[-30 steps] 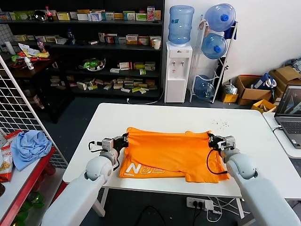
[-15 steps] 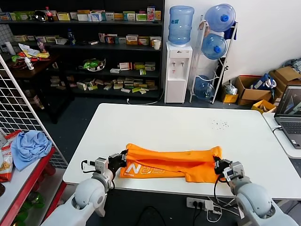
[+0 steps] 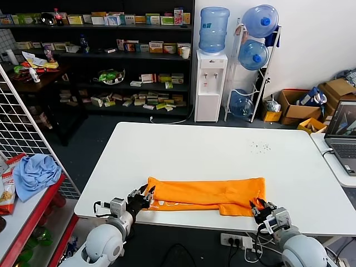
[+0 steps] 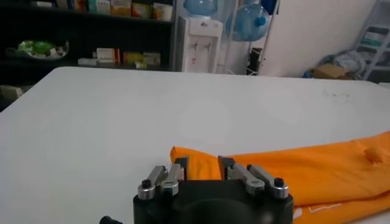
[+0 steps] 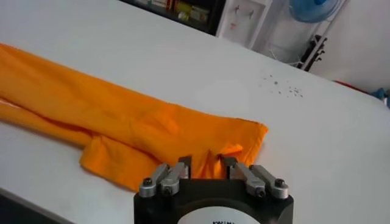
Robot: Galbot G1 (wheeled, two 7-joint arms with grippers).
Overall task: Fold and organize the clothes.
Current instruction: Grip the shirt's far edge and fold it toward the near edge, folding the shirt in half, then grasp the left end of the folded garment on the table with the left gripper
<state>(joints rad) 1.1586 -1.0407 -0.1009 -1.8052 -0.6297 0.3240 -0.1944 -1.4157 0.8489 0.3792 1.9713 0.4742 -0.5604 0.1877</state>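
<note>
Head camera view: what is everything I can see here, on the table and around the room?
T-shirt: one, bright orange, folded into a long band near the table's front edge.
Table: one, white, centre of the room.
Water dispenser: one, white, with a blue bottle on top, behind the table.
Spare water bottles: three, blue, on a rack right of the dispenser.
Shelves: dark, stocked with small boxes, along the back wall.
Laptop: one, open, on a side table at far right.
Cardboard boxes: several, brown, on the floor at right.
Cloth: one, light blue, on a red stand at far left.
Left hand: one, fingers open, at the T-shirt's left end.
Right hand: one, fingers open, at the T-shirt's right end.
</note>
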